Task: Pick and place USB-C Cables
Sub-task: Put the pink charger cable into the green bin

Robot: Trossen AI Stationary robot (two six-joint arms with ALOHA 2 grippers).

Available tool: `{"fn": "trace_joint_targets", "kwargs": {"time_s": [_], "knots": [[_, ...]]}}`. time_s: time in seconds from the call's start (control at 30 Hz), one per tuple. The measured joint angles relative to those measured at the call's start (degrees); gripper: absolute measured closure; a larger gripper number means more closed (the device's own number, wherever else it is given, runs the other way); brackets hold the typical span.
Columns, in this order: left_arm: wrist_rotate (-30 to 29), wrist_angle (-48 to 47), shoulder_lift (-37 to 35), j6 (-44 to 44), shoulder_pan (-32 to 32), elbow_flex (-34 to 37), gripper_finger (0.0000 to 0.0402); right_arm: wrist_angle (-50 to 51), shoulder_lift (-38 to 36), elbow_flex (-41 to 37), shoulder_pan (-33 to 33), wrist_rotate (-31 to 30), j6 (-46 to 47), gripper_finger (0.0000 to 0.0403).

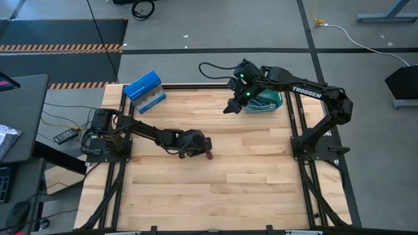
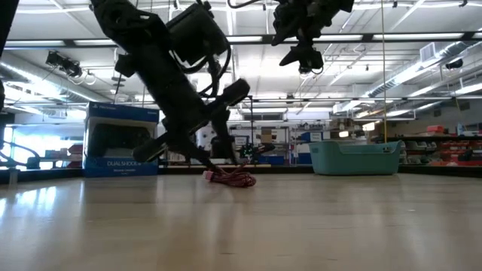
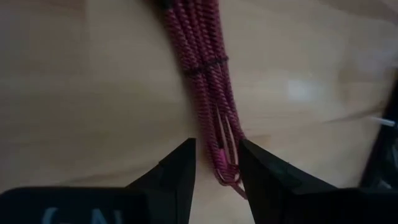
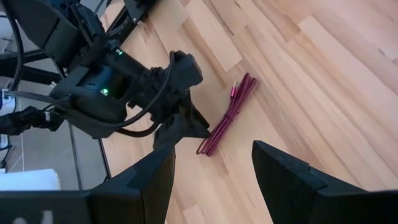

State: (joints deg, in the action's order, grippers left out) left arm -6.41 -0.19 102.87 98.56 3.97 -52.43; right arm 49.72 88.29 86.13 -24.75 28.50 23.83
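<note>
Maroon cable (image 3: 208,81) lying on the counter (image 1: 248,170), its looped end between the parted fingers of the left pincer (image 3: 216,165).

The bundle rests near the counter's middle, well apart from the teal bin (image 1: 266,100). A sound grasp would likely centre the fingers across the loop and lower them until both strands sit between the pads before closing. The left pincer is released and grips nothing yet. The right pincer (image 1: 233,104) hangs released just beside the bin. The cable's far end is cut off, and the bin's contents cannot be made out.
</note>
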Motion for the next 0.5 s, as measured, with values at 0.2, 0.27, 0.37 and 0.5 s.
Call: {"fn": "trace_joint_targets", "kwargs": {"time_s": [0.2, 0.27, 0.37, 0.5], "knots": [[-4.0, -1.1, 0.0, 0.3, -0.1, -0.1, 0.0273, 0.1, 0.0, 0.0, 0.0, 0.1, -1.6, 0.0183], [-4.3, -2.9, 0.0, 1.0, -0.3, -0.1, 0.0273, 0.1, 0.0, 0.0, 0.0, 0.1, -1.7, 0.0183], [-4.3, -2.2, 0.0, 1.5, -0.7, -0.1, 0.0273, 0.1, 0.0, 0.0, 0.0, 0.1, -1.9, 0.0183], [-5.9, 3.1, 0.0, 1.5, -0.7, -0.1, 0.0273, 0.1, 0.0, 0.0, 0.0, 0.1, -1.9, 0.0183]]}}
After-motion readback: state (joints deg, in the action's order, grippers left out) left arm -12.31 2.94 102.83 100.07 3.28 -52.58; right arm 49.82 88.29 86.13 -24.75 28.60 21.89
